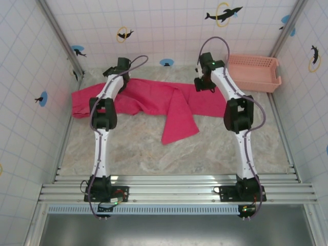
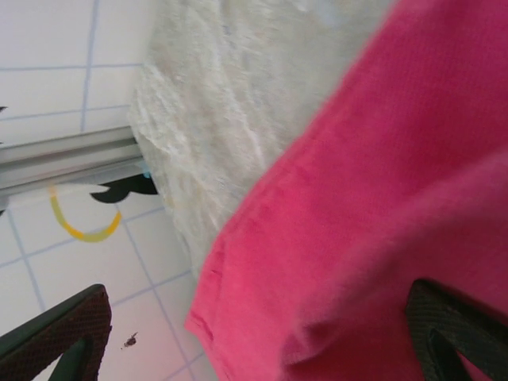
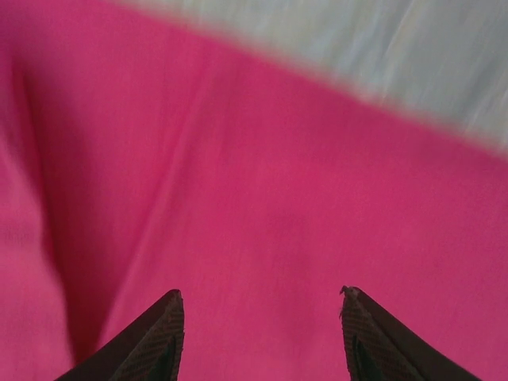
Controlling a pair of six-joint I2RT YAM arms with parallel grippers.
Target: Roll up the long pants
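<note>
The long pants [image 1: 154, 100] lie spread across the back of the table, magenta-red, one leg running left and right and the other slanting toward the front. My left gripper [image 1: 115, 72] hovers at their upper left edge, jaws wide open; in its wrist view the cloth [image 2: 381, 198] fills the space between the fingers [image 2: 71, 333], not pinched. My right gripper [image 1: 205, 82] stands over the pants' right end. Its fingertips [image 3: 163, 333] are spread apart just above the flat cloth [image 3: 262, 206], holding nothing.
A pale pink latticed basket [image 1: 253, 72] sits at the back right corner, beside the right arm. Tiled walls close in the back and both sides. A metal rail [image 1: 174, 187] runs along the near edge of the marbled tabletop [image 1: 154, 159].
</note>
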